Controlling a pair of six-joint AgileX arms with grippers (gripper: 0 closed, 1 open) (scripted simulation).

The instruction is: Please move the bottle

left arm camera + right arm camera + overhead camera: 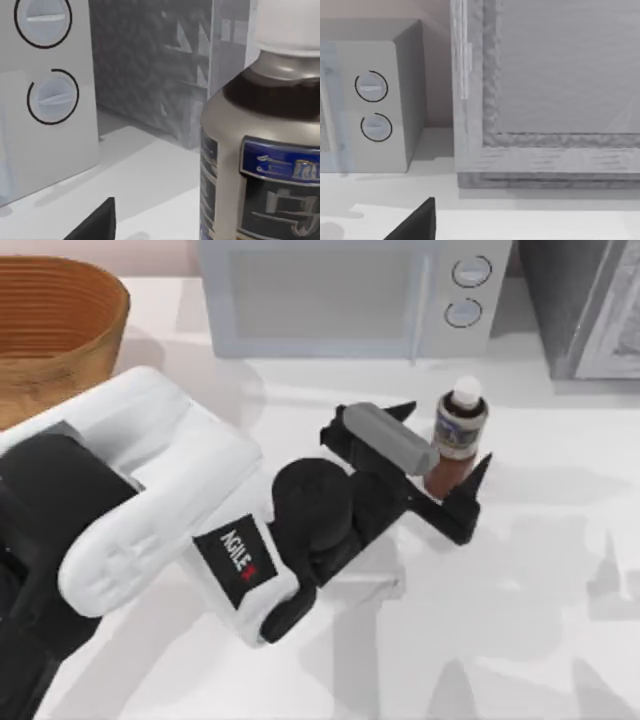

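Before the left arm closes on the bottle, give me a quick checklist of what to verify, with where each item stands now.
1. Bottle upright on the table: ok.
2. White cap on: ok.
3. Left tool centred on the bottle: not yet, the bottle is off to the right in the left wrist view.
4. Left tool open, not yet gripping: ok.
5. Room between the bottle and the microwave behind it: ok, they stand apart.
6. Grip height on the bottle's body: cannot tell.
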